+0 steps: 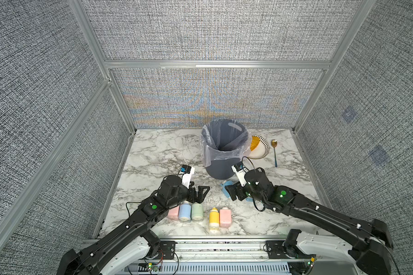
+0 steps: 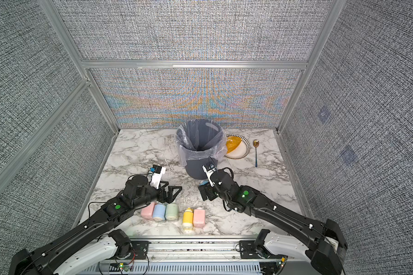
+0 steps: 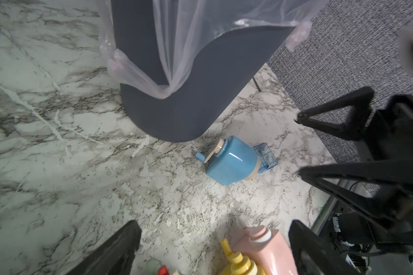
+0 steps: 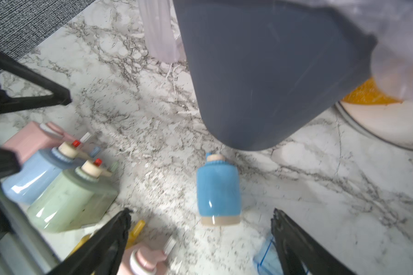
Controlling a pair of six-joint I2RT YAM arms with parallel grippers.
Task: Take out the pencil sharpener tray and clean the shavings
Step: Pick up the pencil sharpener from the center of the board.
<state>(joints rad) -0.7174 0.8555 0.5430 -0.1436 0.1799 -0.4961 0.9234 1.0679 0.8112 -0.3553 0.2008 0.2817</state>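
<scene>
In both top views the left hand [image 1: 200,195] and right hand [image 1: 230,192] hang low over the mid-worktop [image 1: 153,154]. The right one is above the blue sharpener [image 1: 226,185], which lies toppled just nearside of the bin [image 1: 221,166]. The left wrist view shows the clear tray [image 3: 265,158] already out, lying by the sharpener's base; whether shavings remain I cannot tell. The left hand is spread and empty. In the right wrist view, the right hand's 2 fingers [image 4: 110,238] gape, holding nothing, the tray beside 1 fingertip.

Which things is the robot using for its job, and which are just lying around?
For the job:
blue sharpener
its clear blue tray
lined bin

Just lying about:
plate
spoon
row of five pastel sharpeners
</scene>
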